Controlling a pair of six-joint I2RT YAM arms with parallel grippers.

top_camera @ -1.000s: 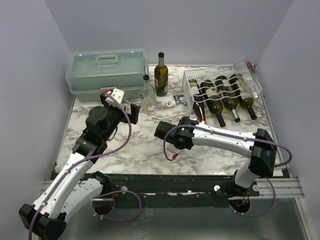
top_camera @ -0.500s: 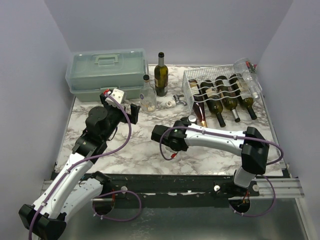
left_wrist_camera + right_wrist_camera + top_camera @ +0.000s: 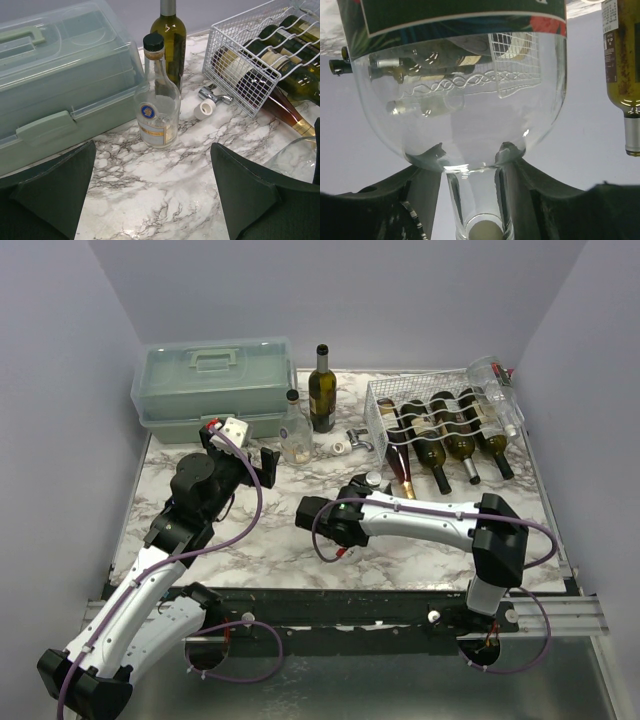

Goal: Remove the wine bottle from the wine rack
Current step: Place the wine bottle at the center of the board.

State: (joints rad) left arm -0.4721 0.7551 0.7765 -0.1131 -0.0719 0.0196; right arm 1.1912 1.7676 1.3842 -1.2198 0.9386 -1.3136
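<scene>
Wine bottle (image 3: 460, 100) by rack (image 3: 374, 412) | right end effector (image 3: 472, 162) grip unclear | left end effector (image 3: 152, 150) wide

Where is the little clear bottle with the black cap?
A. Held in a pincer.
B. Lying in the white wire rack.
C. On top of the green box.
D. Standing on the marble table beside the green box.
D: the clear bottle stands upright on the table, next to the green box and the dark wine bottle.
</scene>
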